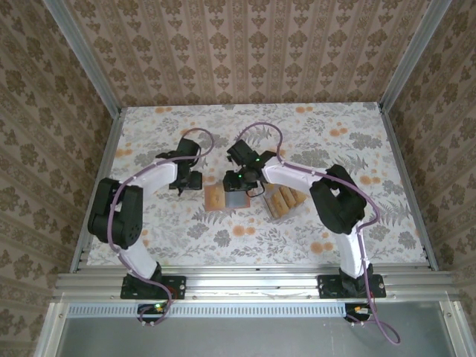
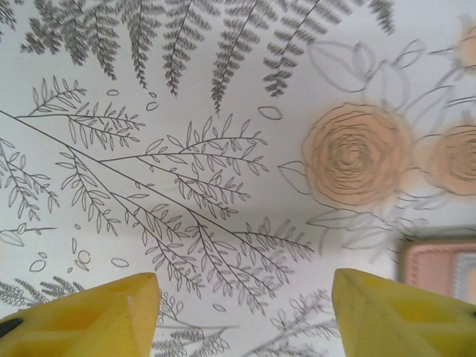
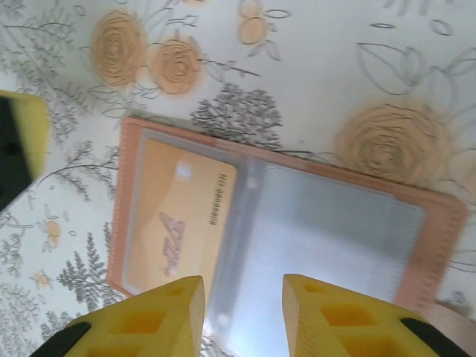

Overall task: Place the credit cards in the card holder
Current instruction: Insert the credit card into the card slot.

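Card holder (image 3: pixel 335 238) unfolded on worktop (image 3: pixel 320 74), 1 card (image 3: pixel 178 216) inside. R fingers (image 3: pixel 163 312) apart above it; L fingers (image 2: pixel 97 312) apart, empty, beside it.

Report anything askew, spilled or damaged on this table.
Nothing stands out. The card holder lies open and flat, with one credit card sitting straight in its clear pocket. The spare cards sit in a row in a clear holder beside it.
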